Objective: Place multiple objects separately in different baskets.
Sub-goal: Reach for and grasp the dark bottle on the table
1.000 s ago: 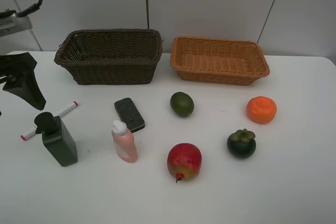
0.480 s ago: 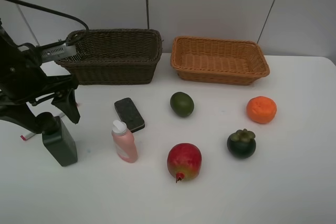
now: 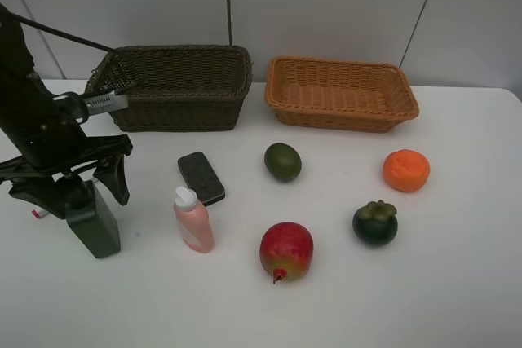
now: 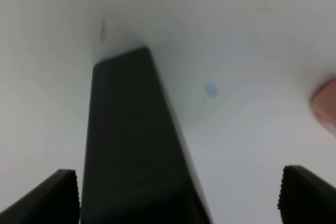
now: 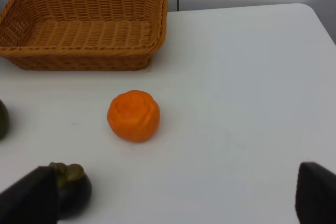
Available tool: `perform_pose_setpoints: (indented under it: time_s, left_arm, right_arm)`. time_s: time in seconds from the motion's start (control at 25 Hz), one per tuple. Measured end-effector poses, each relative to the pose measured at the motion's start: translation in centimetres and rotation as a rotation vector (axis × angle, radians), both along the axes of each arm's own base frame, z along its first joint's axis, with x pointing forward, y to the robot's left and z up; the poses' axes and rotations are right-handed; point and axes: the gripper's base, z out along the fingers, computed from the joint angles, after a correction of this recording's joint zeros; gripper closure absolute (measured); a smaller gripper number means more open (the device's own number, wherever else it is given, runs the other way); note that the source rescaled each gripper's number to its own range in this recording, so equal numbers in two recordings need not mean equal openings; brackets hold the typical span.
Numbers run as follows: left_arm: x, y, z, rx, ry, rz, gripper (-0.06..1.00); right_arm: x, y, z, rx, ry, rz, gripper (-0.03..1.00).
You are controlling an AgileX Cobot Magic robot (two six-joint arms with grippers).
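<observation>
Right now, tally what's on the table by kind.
Fruit: 4 (lime, orange, mangosteen, pomegranate)
Bottles: 2 (green bottle, pink bottle)
Baskets: 2 (brown basket, tan basket)
Stationery: 2 (eraser, marker, mostly hidden)
Total: 10

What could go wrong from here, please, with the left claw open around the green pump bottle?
The green pump bottle stands tall and sits near one finger of the left claw rather than centred, so closing may tip it. The pink bottle stands close beside it and might get knocked over.
</observation>
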Motion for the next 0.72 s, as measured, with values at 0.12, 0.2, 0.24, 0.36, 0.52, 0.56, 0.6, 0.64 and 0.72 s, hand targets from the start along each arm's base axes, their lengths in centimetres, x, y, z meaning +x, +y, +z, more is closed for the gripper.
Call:
perform_pose_setpoints:
  time_s: [0.12, 0.2, 0.24, 0.36, 0.52, 0.56, 0.6, 0.64, 0.72]
  left_arm:
    - [0.17, -0.01, -0.71, 0.005, 0.013, 0.002, 0.02]
    - [0.19, -0.01, -0.81, 0.005, 0.014, 0.000, 0.02]
    - [0.19, -0.01, -0.81, 0.005, 0.014, -0.001, 0.02]
    - [0.19, -0.01, -0.80, 0.004, 0.014, -0.003, 0.18]
    - [0.16, 0.03, -0.81, 0.006, 0.014, -0.018, 0.61]
    - [0.16, 0.03, -0.81, 0.005, 0.013, -0.022, 0.60]
    - [0.16, 0.03, -0.81, 0.005, 0.013, -0.026, 0.60]
    - [0.16, 0.03, -0.81, 0.004, 0.012, -0.029, 0.60]
    - [0.16, 0.03, -0.77, 0.003, 0.010, -0.032, 0.60]
  right_arm:
    - [0.00, 0.00, 0.00, 0.000, 0.000, 0.000, -0.03]
    - [0.00, 0.00, 0.00, 0.000, 0.000, 0.000, -0.03]
    - [0.00, 0.00, 0.00, 0.000, 0.000, 0.000, -0.03]
    - [0.00, 0.00, 0.00, 0.000, 0.000, 0.000, -0.03]
    - [0.00, 0.00, 0.00, 0.000, 0.000, 0.000, -0.03]
    - [0.00, 0.00, 0.00, 0.000, 0.000, 0.000, -0.03]
    - [0.00, 0.00, 0.00, 0.000, 0.000, 0.000, -0.03]
    - [0.00, 0.00, 0.00, 0.000, 0.000, 0.000, -0.03]
    - [0.00, 0.00, 0.00, 0.000, 0.000, 0.000, -0.03]
